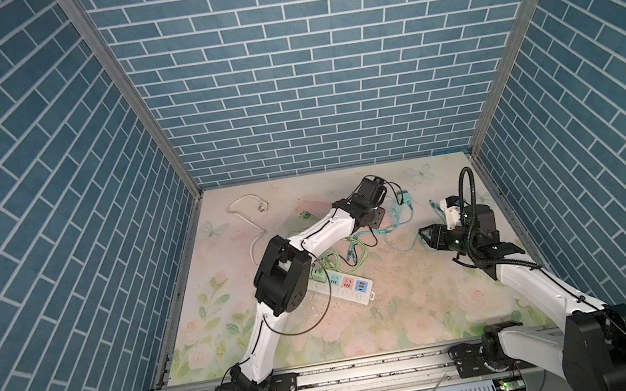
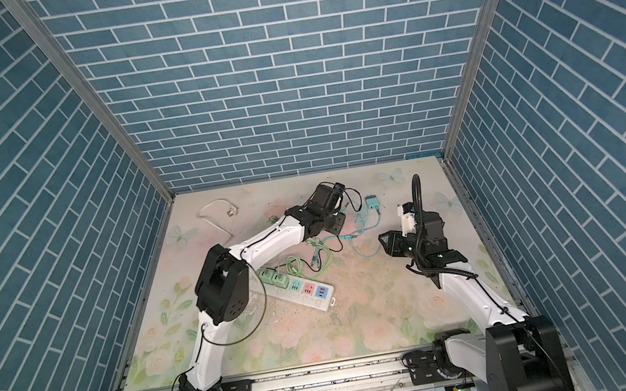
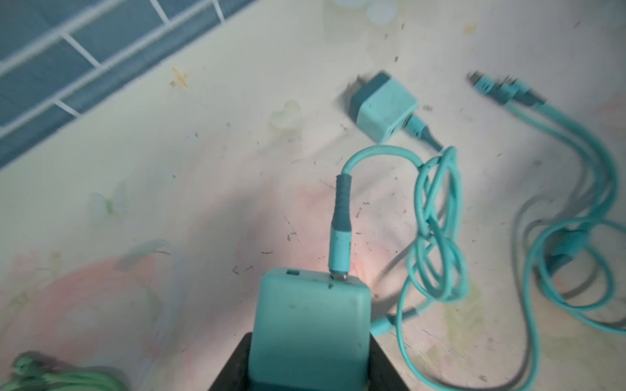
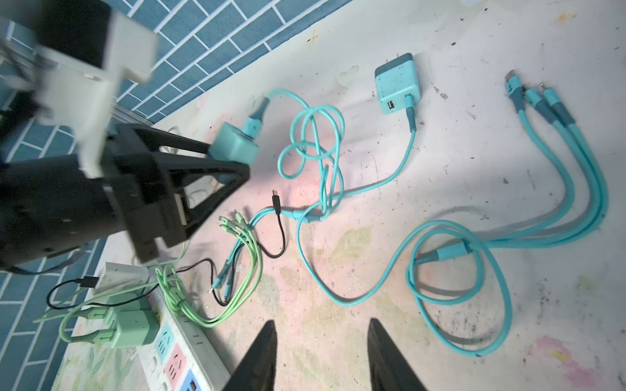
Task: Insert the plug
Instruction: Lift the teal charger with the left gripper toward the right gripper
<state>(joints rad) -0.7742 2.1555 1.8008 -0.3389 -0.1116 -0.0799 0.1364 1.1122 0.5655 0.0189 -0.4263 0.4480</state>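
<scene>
The left fingers (image 3: 235, 372) are clamped on the teal plug (image 3: 310, 325), which appears to be held well above the tabletop (image 1: 404, 309) towards the back. Its prongs are out of sight, so I cannot judge their alignment. In both top views the power strip (image 1: 341, 295) lies at about 7 o'clock from the plug, with green chargers (image 4: 128, 325) filling its far sockets.

The main risk is the plug's teal cable (image 3: 437, 220). It is knotted in loops, and the lead of a second teal charger (image 4: 398, 83), lying at 2 o'clock, runs through them. Carrying the plug could drag that tangle along or twist the plug in the grip.

The right fingers (image 4: 261, 362) stand apart and empty, well away from the strip. With nothing bracing it, the strip may slide under a push, and a tilted plug would likely jam.
</scene>
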